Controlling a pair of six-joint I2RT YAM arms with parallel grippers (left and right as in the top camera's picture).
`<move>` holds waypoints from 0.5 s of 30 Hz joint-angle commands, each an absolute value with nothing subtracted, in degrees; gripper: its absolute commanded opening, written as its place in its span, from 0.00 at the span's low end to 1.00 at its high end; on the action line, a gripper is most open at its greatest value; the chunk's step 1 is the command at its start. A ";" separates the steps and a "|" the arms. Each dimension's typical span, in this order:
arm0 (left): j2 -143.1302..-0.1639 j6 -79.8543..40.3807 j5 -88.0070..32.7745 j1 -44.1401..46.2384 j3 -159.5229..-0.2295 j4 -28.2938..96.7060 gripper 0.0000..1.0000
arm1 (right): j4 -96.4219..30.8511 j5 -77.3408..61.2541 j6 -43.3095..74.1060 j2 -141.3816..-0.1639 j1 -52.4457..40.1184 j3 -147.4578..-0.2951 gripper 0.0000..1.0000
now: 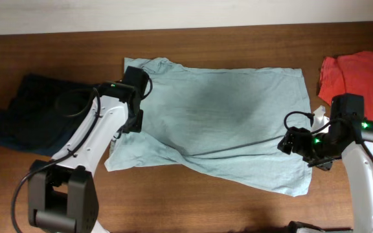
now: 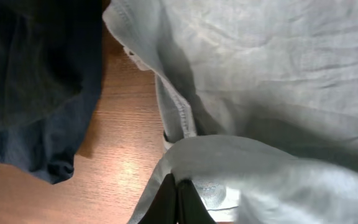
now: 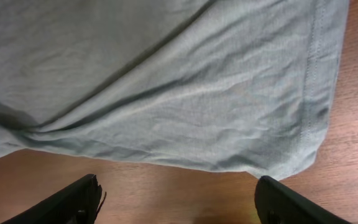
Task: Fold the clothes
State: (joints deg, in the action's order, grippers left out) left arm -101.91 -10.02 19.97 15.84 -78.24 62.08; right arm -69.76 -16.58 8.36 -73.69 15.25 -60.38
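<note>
Fabric of the T-shirt (image 2: 260,168) is seemingly pinched in the closed left gripper (image 2: 178,200), its length stretched away toward the right gripper (image 3: 178,200), which is held wide, empty, just short of the hem.

Brown wooden table (image 1: 206,207), with dark streaks running along the grain. Shiny and lighter brown up close in the left wrist view. Along the far edge, a pale strip (image 1: 173,13), plain and whitish.
</note>
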 commanded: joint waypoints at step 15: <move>-102.02 -9.30 20.75 15.22 -78.91 62.61 0.38 | -61.95 -13.89 33.17 -75.48 15.46 -42.19 0.74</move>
